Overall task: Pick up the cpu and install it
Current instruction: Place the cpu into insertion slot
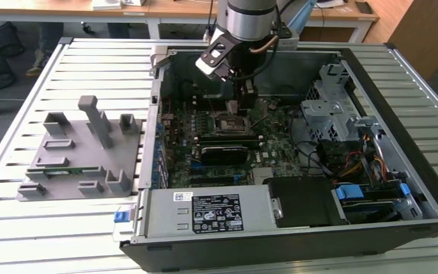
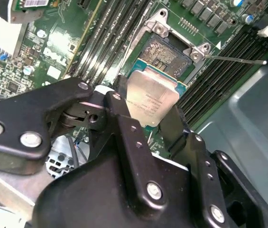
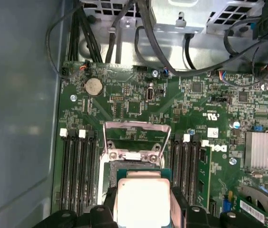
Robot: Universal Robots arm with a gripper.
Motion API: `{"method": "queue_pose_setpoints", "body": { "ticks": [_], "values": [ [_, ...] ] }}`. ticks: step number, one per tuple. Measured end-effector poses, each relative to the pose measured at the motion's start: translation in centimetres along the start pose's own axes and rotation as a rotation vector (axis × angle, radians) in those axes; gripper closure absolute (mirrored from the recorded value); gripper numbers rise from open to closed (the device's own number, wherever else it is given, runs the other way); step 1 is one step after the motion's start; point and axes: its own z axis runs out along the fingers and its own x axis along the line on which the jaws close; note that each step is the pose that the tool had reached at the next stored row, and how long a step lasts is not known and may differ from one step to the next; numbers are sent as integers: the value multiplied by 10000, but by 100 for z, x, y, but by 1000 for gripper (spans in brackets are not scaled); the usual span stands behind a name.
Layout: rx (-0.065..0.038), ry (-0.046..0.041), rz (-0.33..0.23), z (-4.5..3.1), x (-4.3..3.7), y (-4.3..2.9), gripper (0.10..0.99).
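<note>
The cpu (image 2: pixel 151 96) is a flat square chip with a silver-white top, and my gripper (image 2: pixel 148 113) is shut on it, one black finger on each side. In the first wrist view the cpu (image 3: pixel 141 198) hangs just above the open socket (image 3: pixel 134 159), whose metal bracket (image 3: pixel 136 135) is flipped up. In the second wrist view the socket's bare contact field (image 2: pixel 164 53) shows just beyond the chip's edge. In the exterior view the gripper (image 1: pixel 232 107) reaches down into the open computer case, right over the socket (image 1: pixel 227 123) on the green motherboard (image 1: pixel 272 142).
Black memory slots (image 3: pixel 79 171) flank the socket on both sides. A thin socket lever (image 2: pixel 233 59) sticks out. Cables (image 3: pixel 124 28) and a drive cage (image 1: pixel 329 105) crowd the case's right side. A grey fixture (image 1: pixel 82 154) holding a green memory stick (image 1: pixel 67 170) lies outside the case.
</note>
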Motion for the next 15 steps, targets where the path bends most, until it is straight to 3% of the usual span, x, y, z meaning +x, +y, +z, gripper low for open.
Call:
{"method": "queue_pose_setpoints", "body": {
  "ticks": [4, 5, 15],
  "values": [
    [1, -1, 18, 55, 6, -5, 561],
    [7, 36, 346, 98, 11, -82, 561],
    [8, 35, 317, 98, 11, -82, 561]
  ]
}}
